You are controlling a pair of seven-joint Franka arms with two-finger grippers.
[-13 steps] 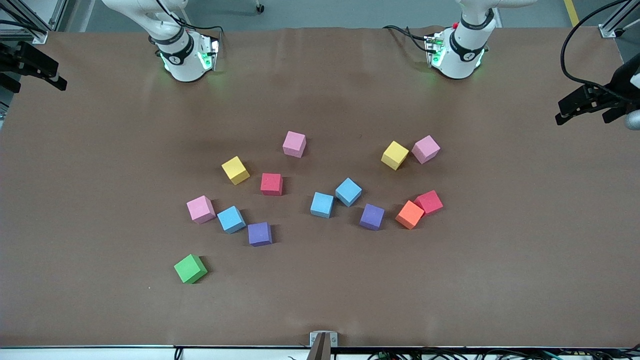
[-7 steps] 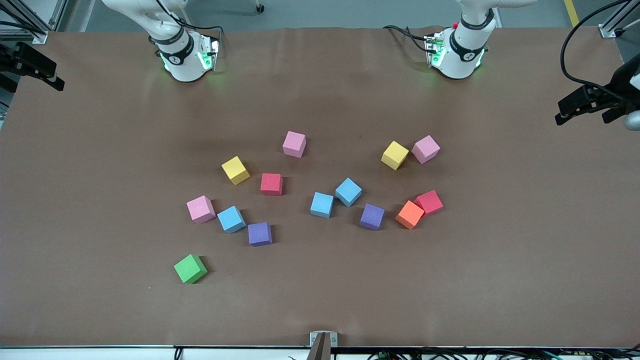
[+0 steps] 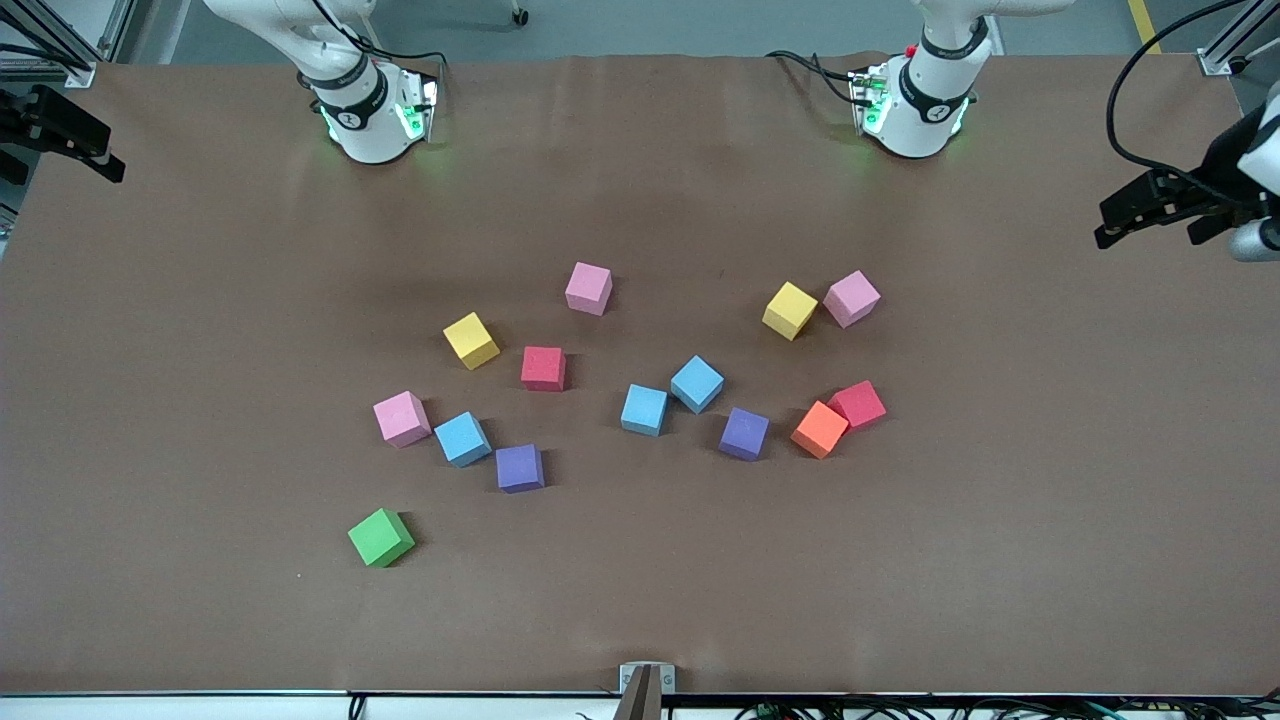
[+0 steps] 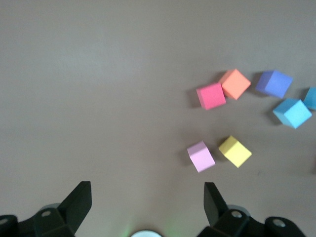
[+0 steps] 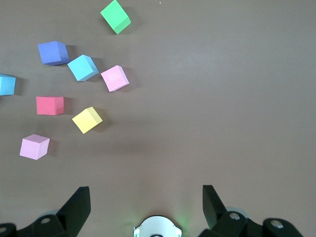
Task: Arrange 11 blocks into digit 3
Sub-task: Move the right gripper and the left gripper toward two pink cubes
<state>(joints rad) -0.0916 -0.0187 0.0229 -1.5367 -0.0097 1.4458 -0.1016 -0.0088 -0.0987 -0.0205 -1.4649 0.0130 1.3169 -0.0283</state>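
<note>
Big brown table [image 3: 1000, 560] with the blocks [image 3: 645, 410] just scattered loose mid-table, matte foam cubes, no digit 3 formed; green cube [image 3: 380, 537] sits nearest the camera, orange cube [image 3: 819, 429] touches a red one. Left gripper [image 4: 147, 201] and right gripper [image 5: 146, 199] both hover at their table ends, jaws wide apart, holding nothing.

Front view: cubes scattered loose mid-table [image 3: 200, 620], no digit formed.

Row nearest the bases: pink [image 3: 588, 288], then yellow [image 3: 790, 310] touching pink [image 3: 851, 298] toward the left arm's end.

Middle: yellow [image 3: 470, 340], red [image 3: 543, 368], two light blue [image 3: 697, 383] [image 3: 644, 410] corner to corner.

Lower: pink [image 3: 401, 418], light blue [image 3: 463, 438], purple [image 3: 519, 467], second purple [image 3: 744, 433], orange [image 3: 819, 429] against red [image 3: 857, 405].

Green [image 3: 380, 537] sits alone, nearest the camera.

Left gripper [image 3: 1135, 215] and right gripper [image 3: 75, 150] hang at the table's ends (fingers not readable here).
</note>
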